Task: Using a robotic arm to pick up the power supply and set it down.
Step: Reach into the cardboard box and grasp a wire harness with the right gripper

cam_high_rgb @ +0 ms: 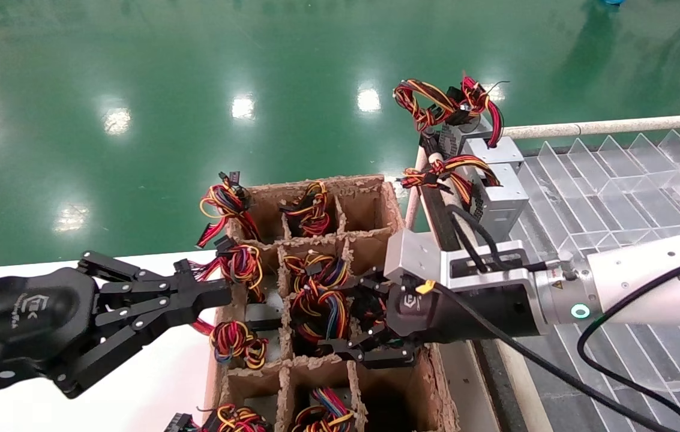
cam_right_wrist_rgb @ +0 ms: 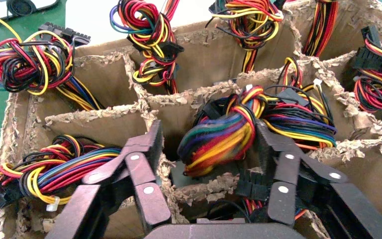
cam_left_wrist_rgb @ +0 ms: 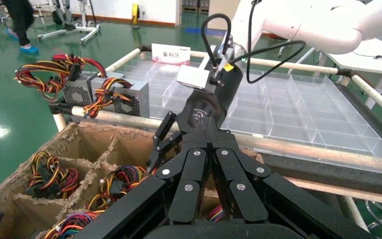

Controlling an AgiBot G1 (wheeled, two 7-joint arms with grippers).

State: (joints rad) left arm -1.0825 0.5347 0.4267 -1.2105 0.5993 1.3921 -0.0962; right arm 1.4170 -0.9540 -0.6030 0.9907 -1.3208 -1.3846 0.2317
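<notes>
My robotic arm [cam_high_rgb: 634, 276] reaches in from the right, its gripper [cam_high_rgb: 370, 321] down over the cardboard divider box [cam_high_rgb: 370, 198], in the middle row of cells. Fingers spread wide: in the right wrist view one finger [cam_right_wrist_rgb: 144, 164] sits in the cell beside the target, the other [cam_right_wrist_rgb: 278, 169] is just beside the wire bundle [cam_right_wrist_rgb: 234, 132], not clamped on it. Room is tight; torn cardboard partitions [cam_right_wrist_rgb: 199, 97] close in on every side of the cell and neighbouring bundles crowd the edges.

The power supply [cam_right_wrist_rgb: 191, 172] sits deep in that middle cell. I only see a sliver of grey metal below the wires; the box body is mostly hidden, so I can't tell its long axis. The bundle on top is a fat loop of red, yellow, black, blue and purple wires, running across the cell between the two fingers.

Left gripper [cam_high_rgb: 195, 297] hovers at the box's left edge, fingertips together, holding nothing.

Three more supplies [cam_high_rgb: 484, 174] stand on the clear tray rack [cam_high_rgb: 616, 180] to the right, at its far corner, wires on top. The rest of the rack has open compartments.
</notes>
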